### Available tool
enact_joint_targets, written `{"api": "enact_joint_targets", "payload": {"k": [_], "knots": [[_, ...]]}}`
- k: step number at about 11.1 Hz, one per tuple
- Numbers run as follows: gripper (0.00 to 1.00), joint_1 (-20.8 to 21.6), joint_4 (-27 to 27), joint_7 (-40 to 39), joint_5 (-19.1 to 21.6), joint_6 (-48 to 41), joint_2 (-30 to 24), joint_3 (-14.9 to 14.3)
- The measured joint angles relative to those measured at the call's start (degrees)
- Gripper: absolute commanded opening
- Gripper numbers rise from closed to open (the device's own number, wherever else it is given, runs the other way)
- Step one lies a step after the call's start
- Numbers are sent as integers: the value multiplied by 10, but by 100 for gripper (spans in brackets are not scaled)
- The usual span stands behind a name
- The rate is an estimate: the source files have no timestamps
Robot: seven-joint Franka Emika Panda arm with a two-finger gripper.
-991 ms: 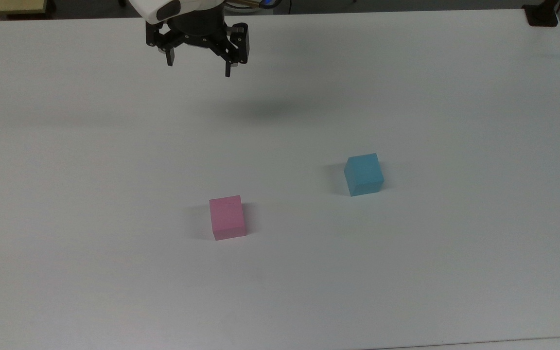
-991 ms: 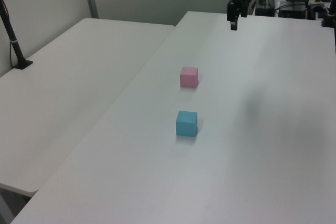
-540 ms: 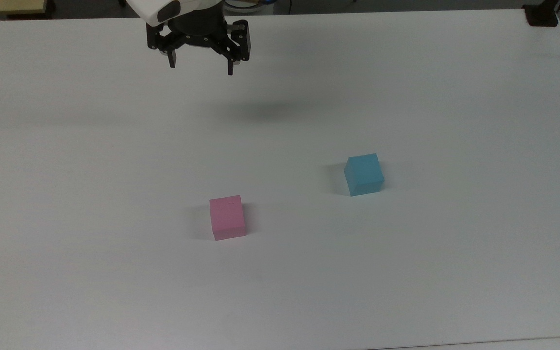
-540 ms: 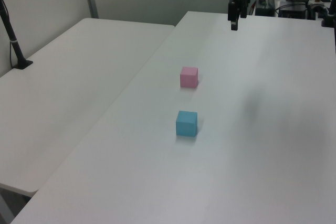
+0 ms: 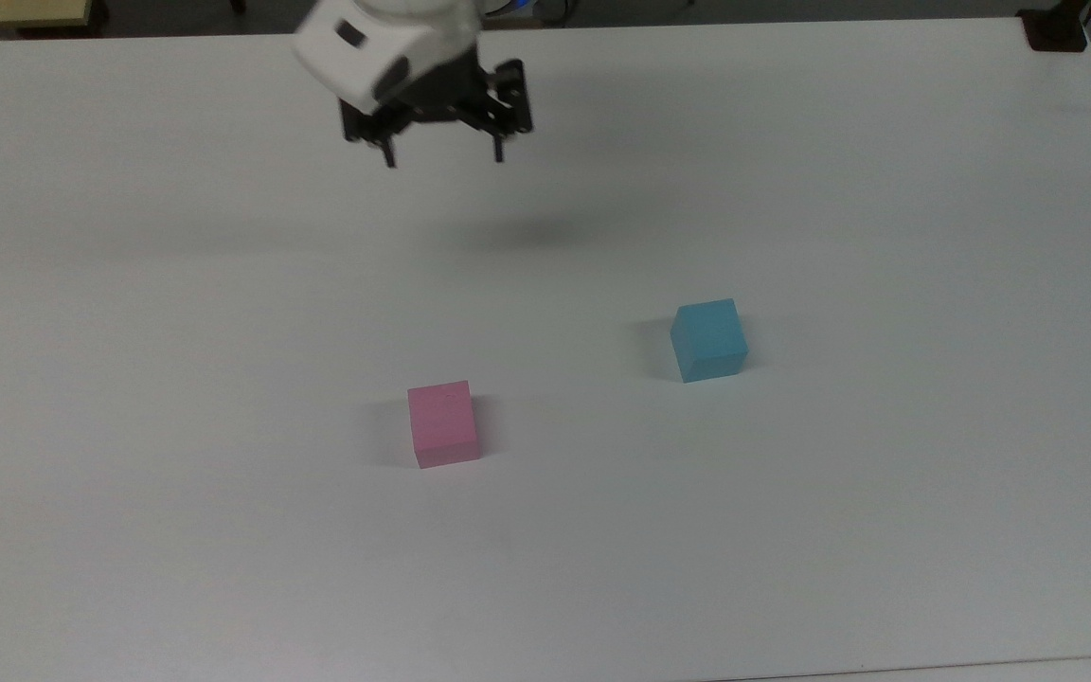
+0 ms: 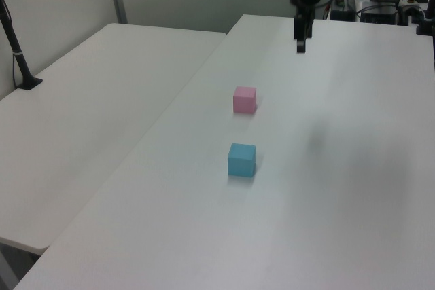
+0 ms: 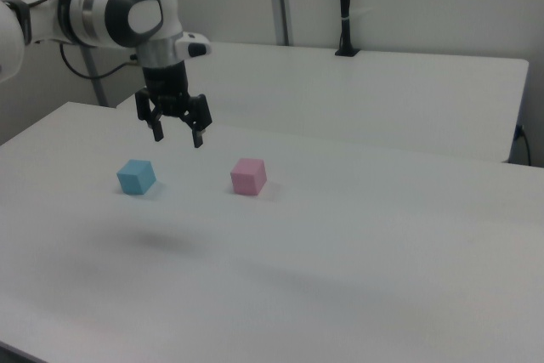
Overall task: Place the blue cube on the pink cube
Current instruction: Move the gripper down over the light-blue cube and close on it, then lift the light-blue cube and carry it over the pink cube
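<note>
Blue cube well apart from spread jaws

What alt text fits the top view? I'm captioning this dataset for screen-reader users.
An open gripper hangs above a white table, far from two separate cubes. The blue cube sits toward the top view's right and the pink cube nearer the centre, both untouched.
</note>
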Motion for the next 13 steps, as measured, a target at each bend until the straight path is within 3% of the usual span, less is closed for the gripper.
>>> {"api": "enact_joint_targets", "payload": {"k": [2, 7, 11, 12, 13], "knots": [[100, 43, 0, 22, 10, 35, 37, 2], [100, 161, 2, 163, 11, 159, 122, 6], [100, 196, 36, 247, -1, 216, 198, 5], [94, 196, 40, 253, -2, 241, 211, 5], [62, 198, 42, 258, -13, 257, 222, 5]]}}
